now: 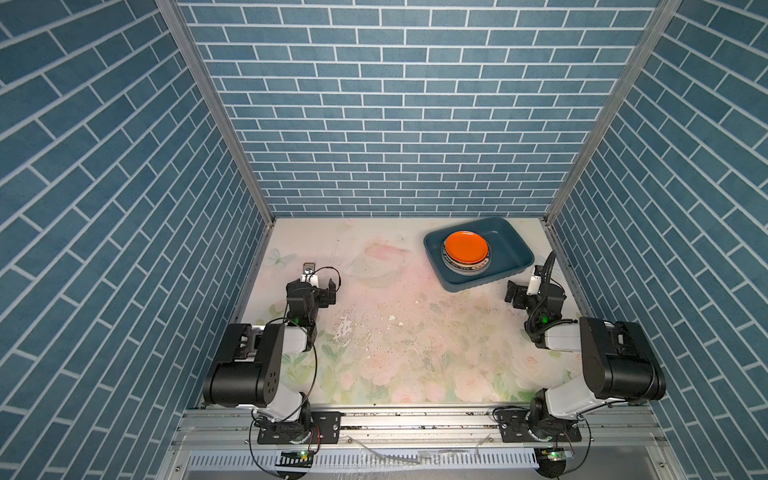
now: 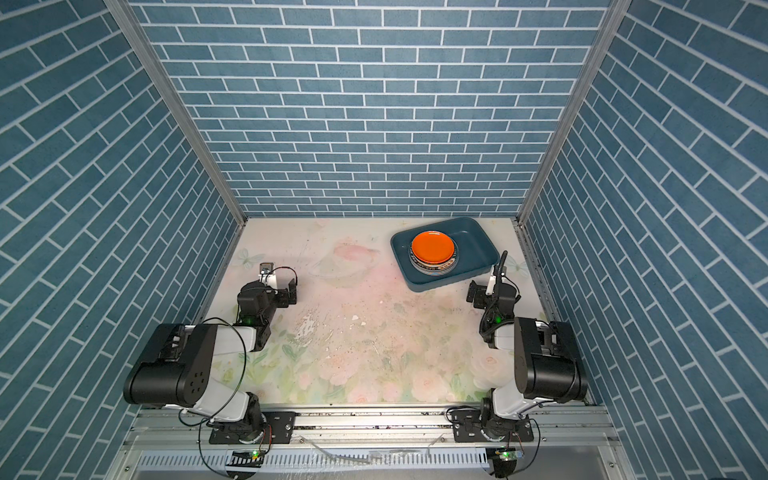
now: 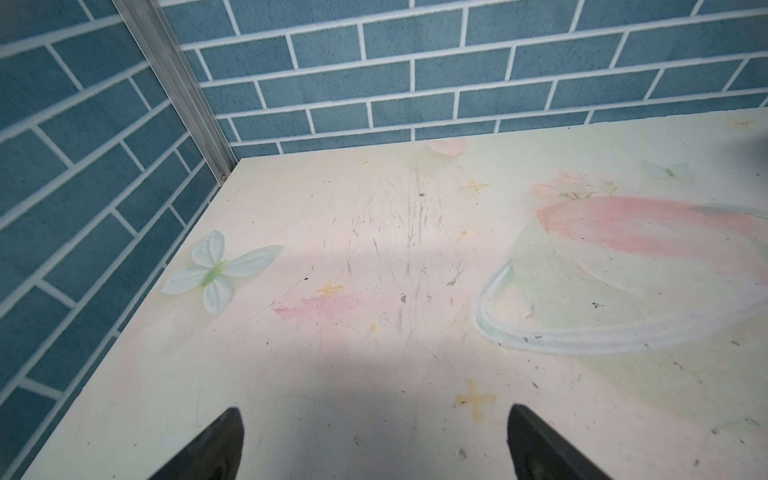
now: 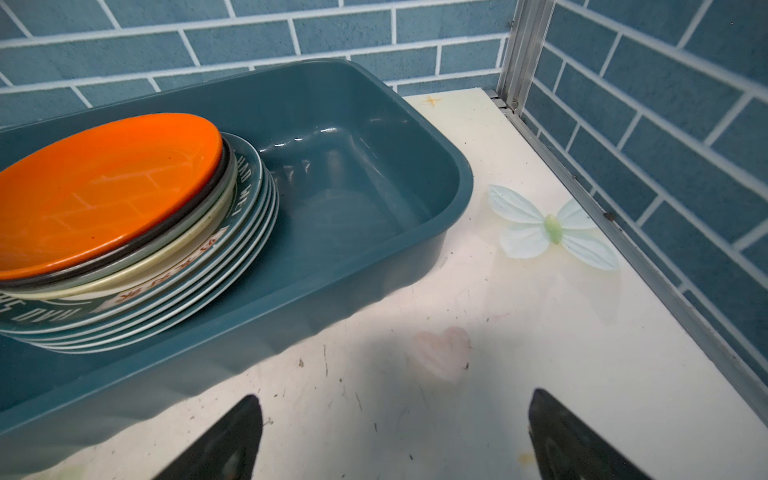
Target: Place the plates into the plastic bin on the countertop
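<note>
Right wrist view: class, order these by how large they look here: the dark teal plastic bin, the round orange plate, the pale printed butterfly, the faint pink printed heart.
1. dark teal plastic bin
2. round orange plate
3. pale printed butterfly
4. faint pink printed heart
The gaps are clear.

One plastic bin (image 1: 509, 249), about ten stacked plates (image 1: 465, 246), exact count unclear, one countertop (image 1: 374, 332).

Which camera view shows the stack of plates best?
The right wrist view: the stack of plates is close and seen from the side, so the separate rims under the orange plate show. Both top views show it small, from above. The left wrist view shows none of it.
</note>
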Tool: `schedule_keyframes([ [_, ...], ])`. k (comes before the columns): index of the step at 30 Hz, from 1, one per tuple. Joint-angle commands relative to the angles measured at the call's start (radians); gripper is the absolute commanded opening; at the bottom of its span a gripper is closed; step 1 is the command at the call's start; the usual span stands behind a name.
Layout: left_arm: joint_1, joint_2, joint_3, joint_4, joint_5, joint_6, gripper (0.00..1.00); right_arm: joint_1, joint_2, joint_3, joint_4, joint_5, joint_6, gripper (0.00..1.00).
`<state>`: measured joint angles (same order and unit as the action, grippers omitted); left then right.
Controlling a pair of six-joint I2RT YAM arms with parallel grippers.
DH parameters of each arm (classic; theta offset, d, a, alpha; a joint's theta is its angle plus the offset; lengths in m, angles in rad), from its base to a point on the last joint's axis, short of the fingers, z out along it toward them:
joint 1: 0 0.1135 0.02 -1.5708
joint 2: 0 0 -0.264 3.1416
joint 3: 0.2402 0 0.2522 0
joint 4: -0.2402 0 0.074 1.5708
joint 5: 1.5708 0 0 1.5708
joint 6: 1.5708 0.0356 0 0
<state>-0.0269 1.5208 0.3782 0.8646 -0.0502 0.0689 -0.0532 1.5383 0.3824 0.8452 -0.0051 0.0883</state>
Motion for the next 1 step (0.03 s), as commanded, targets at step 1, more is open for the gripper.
schedule_keyframes([
  [1, -0.004, 0.009, 0.016, -0.015, 0.009, 0.011, 1.0, 0.0, 0.005, 0.015, 0.015, -0.011, -0.044, 0.99],
])
